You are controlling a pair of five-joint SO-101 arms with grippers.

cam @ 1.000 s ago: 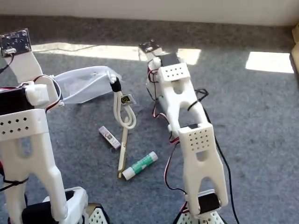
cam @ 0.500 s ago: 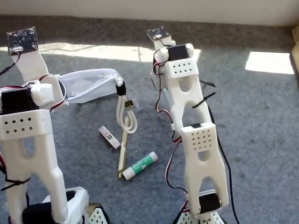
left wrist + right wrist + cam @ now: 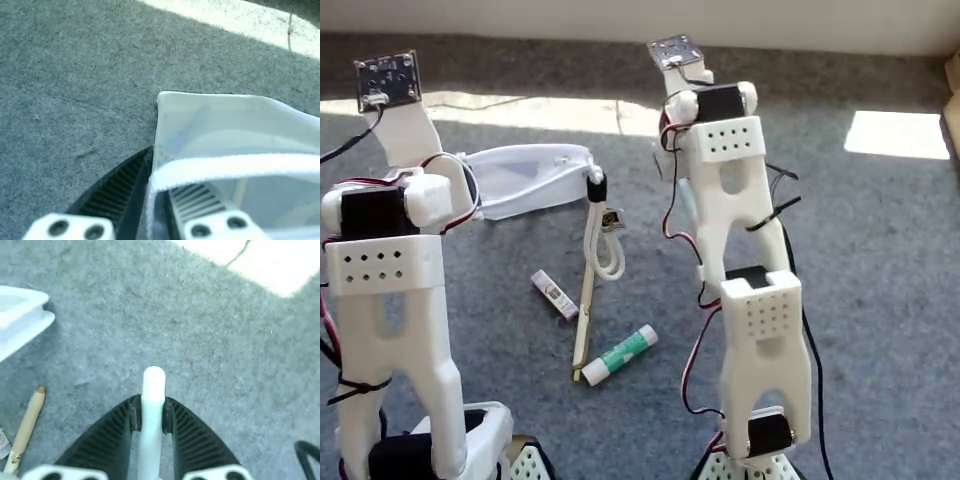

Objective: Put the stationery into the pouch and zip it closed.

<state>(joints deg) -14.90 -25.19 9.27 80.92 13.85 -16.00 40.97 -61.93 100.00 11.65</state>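
Observation:
My left gripper (image 3: 156,159) is shut on the edge of the translucent white pouch (image 3: 235,145), which hangs above the carpet. In the high view the pouch (image 3: 530,178) stretches from the left arm toward the middle, and its white cord loop (image 3: 607,245) dangles from a black zipper pull (image 3: 596,186). My right gripper (image 3: 150,407) is shut on a white pen (image 3: 152,390), held over the carpet to the right of the pouch corner (image 3: 20,315). On the carpet lie a pencil (image 3: 584,320), a green-and-white glue stick (image 3: 620,354) and a small white tube (image 3: 554,295).
Grey carpet covers the floor, with bright sun patches (image 3: 900,132) at the back. Cables (image 3: 800,330) trail along the right arm. Both arm bases stand at the near edge, and open carpet lies to the right.
The left arm has carried the pouch to the right, and its cord loop has swung along. The right arm has risen and drawn back from the pouch.

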